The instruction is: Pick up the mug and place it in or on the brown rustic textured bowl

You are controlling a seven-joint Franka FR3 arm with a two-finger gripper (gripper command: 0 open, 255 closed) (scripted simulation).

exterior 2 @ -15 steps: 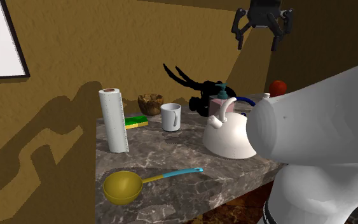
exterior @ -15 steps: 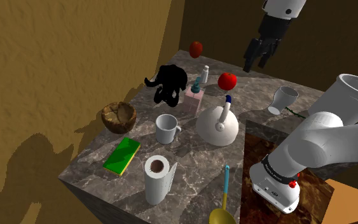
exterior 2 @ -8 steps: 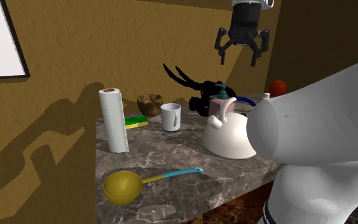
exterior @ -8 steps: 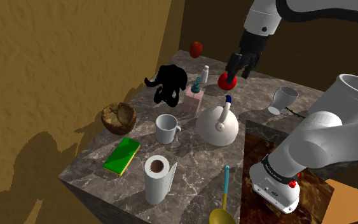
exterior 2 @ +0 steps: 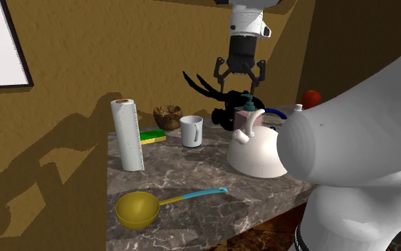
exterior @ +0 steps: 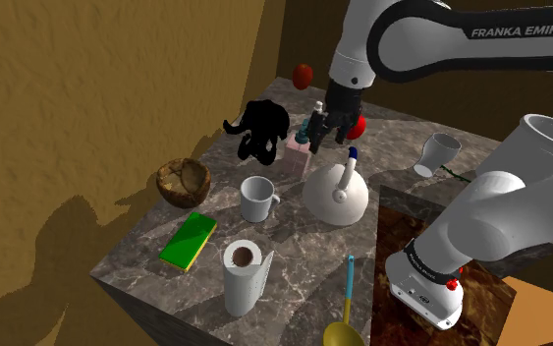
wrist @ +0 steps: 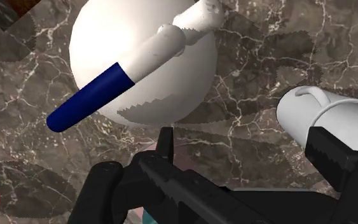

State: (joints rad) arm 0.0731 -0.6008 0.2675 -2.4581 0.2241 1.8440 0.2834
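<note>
End effector [exterior 2: 240, 82] hangs released above the white kettle [exterior: 336, 194] — the white mug [exterior: 257, 200] stands apart, between kettle and brown bowl [exterior: 183, 181]; wrist view: a finger covers its edge.

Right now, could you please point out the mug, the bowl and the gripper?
mug [exterior: 256, 206]: shoulder view, on its white outer wall.
bowl [exterior: 182, 196]: shoulder view, on its brown outer wall.
gripper [exterior 2: 239, 80]: second exterior view, midway between its fingertips.
</note>
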